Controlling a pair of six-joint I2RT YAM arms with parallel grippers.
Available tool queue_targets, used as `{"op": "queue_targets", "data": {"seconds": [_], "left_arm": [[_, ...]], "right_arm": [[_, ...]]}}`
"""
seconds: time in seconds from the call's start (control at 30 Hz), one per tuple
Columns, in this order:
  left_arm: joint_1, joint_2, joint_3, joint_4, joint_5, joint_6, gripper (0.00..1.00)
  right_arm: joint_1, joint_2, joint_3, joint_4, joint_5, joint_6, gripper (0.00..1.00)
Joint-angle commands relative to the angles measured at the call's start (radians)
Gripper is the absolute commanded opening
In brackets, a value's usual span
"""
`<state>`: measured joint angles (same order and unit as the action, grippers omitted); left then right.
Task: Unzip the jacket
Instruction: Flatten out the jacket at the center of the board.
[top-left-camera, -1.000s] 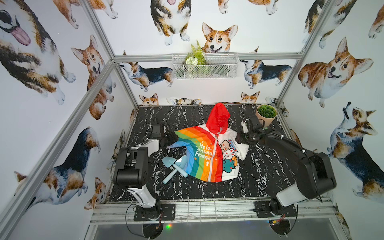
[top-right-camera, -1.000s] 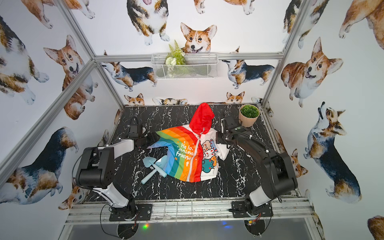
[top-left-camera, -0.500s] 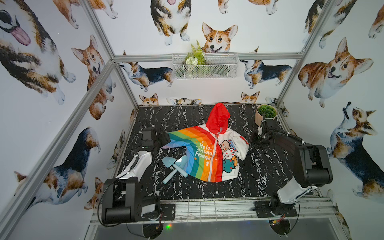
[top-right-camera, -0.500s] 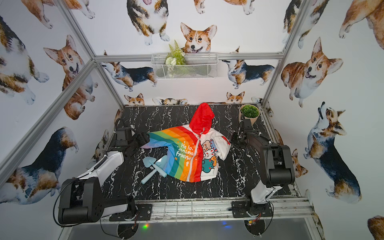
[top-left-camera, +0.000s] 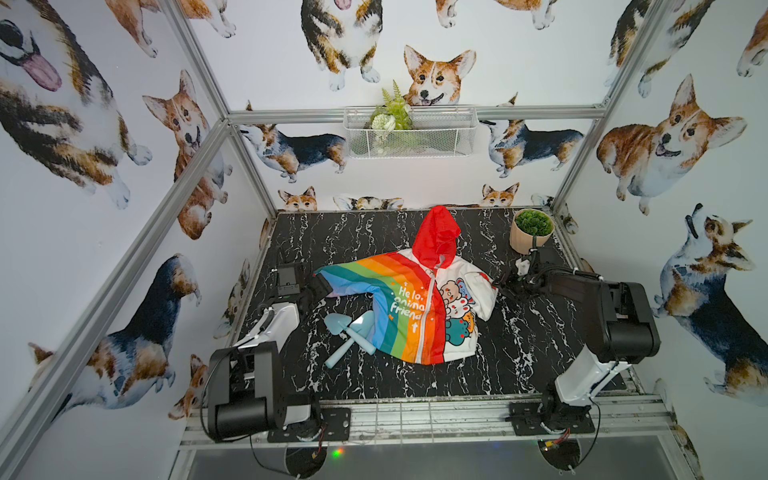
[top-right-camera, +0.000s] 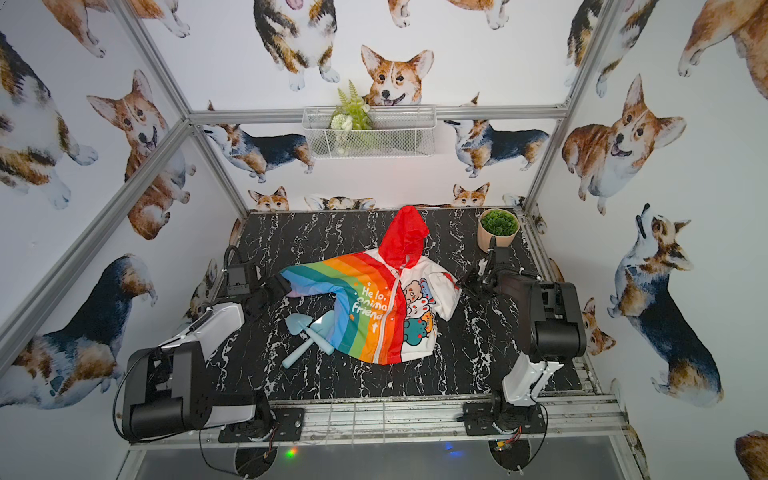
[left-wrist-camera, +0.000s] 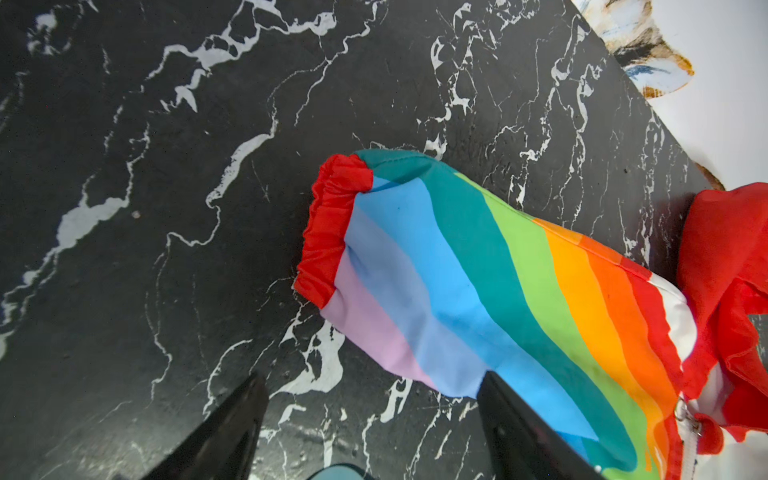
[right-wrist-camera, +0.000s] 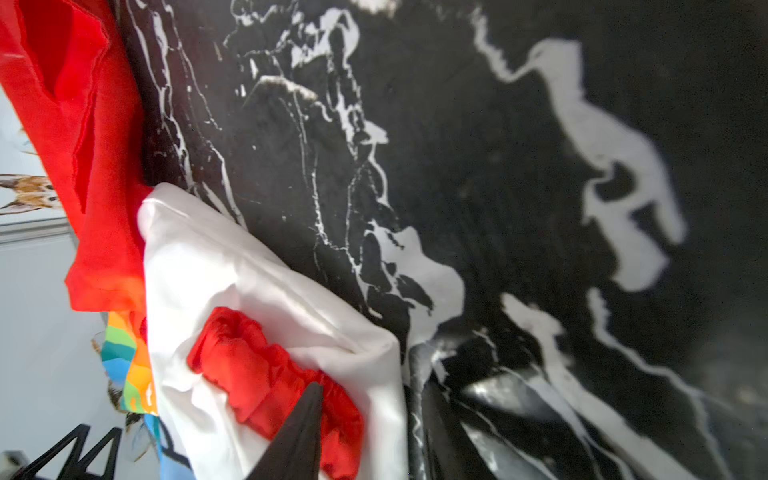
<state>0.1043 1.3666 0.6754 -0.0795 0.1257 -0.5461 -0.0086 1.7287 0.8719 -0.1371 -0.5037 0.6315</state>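
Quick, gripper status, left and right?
Left gripper: open, holding nothing, by the rainbow sleeve.
Right gripper: at the red cuff of the white sleeve; grip cannot be told.

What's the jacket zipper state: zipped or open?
Zipped. In both top views the zipper runs closed down the jacket; rainbow and white halves meet, no gap.

White lettering (top-left-camera: 409, 300) on the rainbow-striped half of the jacket (top-left-camera: 365, 280), roughly midway between the left gripper (top-left-camera: 315, 292) and the right gripper (top-left-camera: 503, 285), reads "He lo, / anima / Friend" in both top views. A fold hides some letters.
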Motion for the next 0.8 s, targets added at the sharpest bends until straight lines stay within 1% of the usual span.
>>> {"op": "queue_targets", "data": {"seconds": [0.0, 0.17, 0.27, 0.37, 0.43, 0.53, 0.77], "left_arm": [[0.002, 0.005, -0.002, 0.029, 0.022, -0.009, 0.82], [0.002, 0.011, -0.001, 0.033, 0.030, -0.008, 0.82], [0.002, 0.012, 0.001, 0.032, 0.032, -0.008, 0.82], [0.002, 0.012, 0.000, 0.032, 0.032, -0.008, 0.82], [0.002, 0.017, 0.001, 0.032, 0.033, -0.008, 0.82], [0.002, 0.022, 0.002, 0.035, 0.039, -0.011, 0.82], [0.004, 0.023, 0.004, 0.036, 0.046, -0.014, 0.82]], "right_arm": [[-0.001, 0.002, -0.012, 0.070, -0.067, 0.037, 0.42], [0.000, -0.032, -0.026, 0.043, -0.033, 0.032, 0.44], [0.000, -0.084, -0.046, 0.010, 0.034, 0.016, 0.46], [0.000, -0.154, -0.068, -0.016, 0.092, -0.004, 0.45], [-0.001, -0.183, -0.078, -0.013, 0.080, -0.009, 0.43], [0.001, -0.187, -0.079, -0.013, 0.050, -0.007, 0.43], [0.021, -0.107, -0.054, -0.005, -0.018, -0.011, 0.43]]}}
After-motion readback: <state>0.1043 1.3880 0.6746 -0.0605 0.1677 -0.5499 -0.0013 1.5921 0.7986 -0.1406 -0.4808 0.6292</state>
